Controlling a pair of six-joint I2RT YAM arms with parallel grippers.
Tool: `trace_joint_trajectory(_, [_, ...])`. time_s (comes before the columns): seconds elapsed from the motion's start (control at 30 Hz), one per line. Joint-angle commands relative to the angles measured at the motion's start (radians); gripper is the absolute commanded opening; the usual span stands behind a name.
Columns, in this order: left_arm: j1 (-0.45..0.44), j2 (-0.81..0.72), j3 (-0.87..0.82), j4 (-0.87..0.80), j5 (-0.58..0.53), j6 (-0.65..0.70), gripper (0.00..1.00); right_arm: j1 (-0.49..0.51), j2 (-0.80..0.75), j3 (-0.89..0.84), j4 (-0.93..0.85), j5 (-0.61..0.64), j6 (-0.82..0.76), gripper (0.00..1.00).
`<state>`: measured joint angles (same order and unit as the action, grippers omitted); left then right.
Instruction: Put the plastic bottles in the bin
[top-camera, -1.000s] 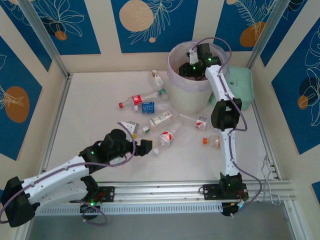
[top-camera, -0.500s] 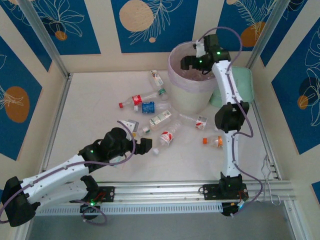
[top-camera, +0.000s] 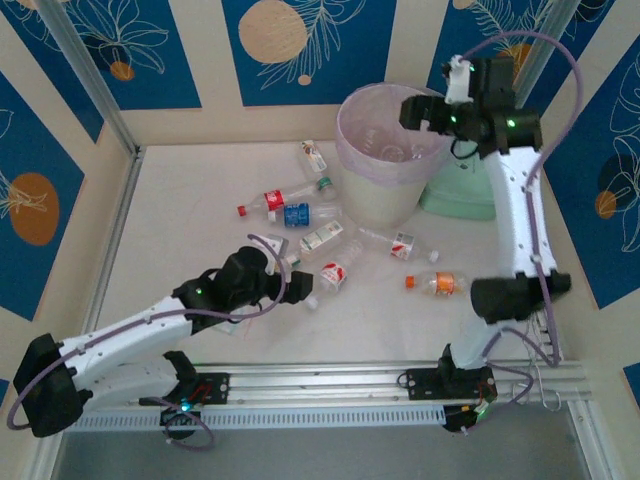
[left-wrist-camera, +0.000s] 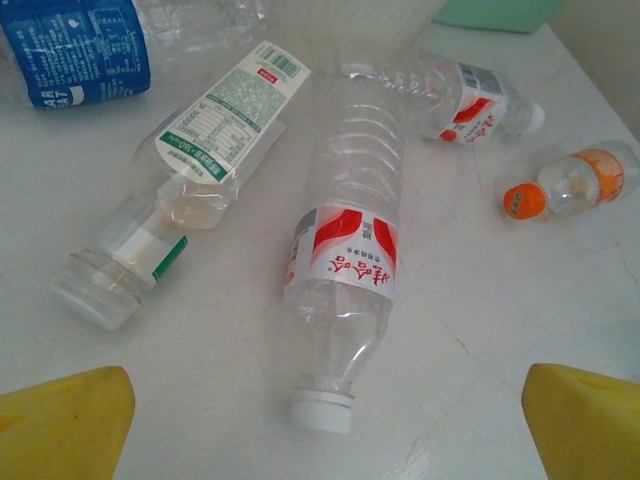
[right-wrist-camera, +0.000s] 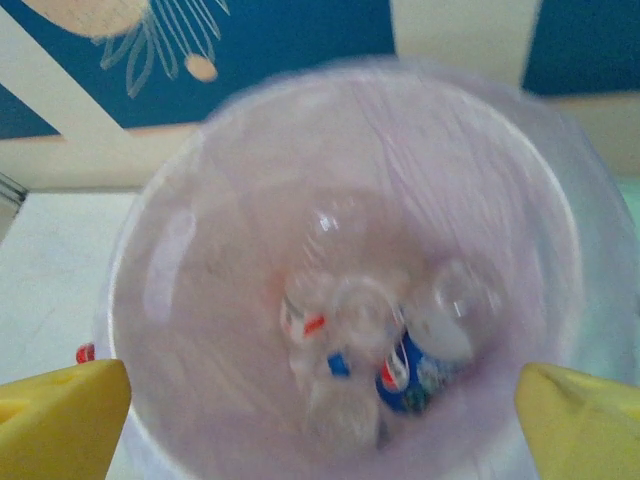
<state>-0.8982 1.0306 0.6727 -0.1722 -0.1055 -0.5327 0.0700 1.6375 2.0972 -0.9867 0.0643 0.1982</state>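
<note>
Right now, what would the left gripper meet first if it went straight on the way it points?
Probably the red-labelled bottle: it lies cap-first between the open fingers of the left gripper, though how far ahead is hard to judge.

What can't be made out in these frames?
- Right wrist view: blur smears the bottles inside the bin; count and labels unreadable.
- Left wrist view: the blue-labelled bottle is cut off by the top-left corner.
- Top view: the mint-green case is partly hidden by the right arm.
</note>
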Motion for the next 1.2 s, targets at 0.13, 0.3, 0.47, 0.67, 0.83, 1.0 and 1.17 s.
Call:
trace_joint_trajectory(0.13, [0.011, 0.056, 0.043, 0.056, 0.026, 0.059, 0.99, -0.089, -0.429, -0.549, 0.074, 0.123, 0.234, 0.99])
trace_joint_trajectory(0.3, [0.038, 0.098, 0.063, 0.079, 0.093, 0.071, 0.99, -0.219, -0.643, -0.887, 0.149, 0.11, 0.384, 1.0])
trace_joint_trajectory(0.47, [0.042, 0.145, 0.084, 0.051, 0.107, 0.066, 1.0, -0.37, -0.74, -1.137, 0.206, 0.001, 0.531, 0.95])
trace_joint_trajectory(0.67, [0.043, 0.15, 0.041, 0.115, 0.119, 0.033, 0.99, -0.51, -0.725, -1.397, 0.352, -0.204, 0.648, 0.93])
trace_joint_trajectory(0.83, [0.044, 0.17, 0.045, 0.1, 0.103, 0.034, 0.99, -0.507, -0.655, -1.527, 0.514, -0.196, 0.695, 0.94])
trace_joint_trajectory(1.0, [0.044, 0.181, 0.029, 0.108, 0.085, 0.003, 0.99, -0.504, -0.609, -1.58, 0.66, -0.203, 0.734, 0.88])
trace_joint_trajectory(1.17, [0.045, 0.167, -0.011, 0.123, 0.055, -0.049, 0.99, -0.492, -0.499, -1.576, 0.696, -0.247, 0.76, 0.86])
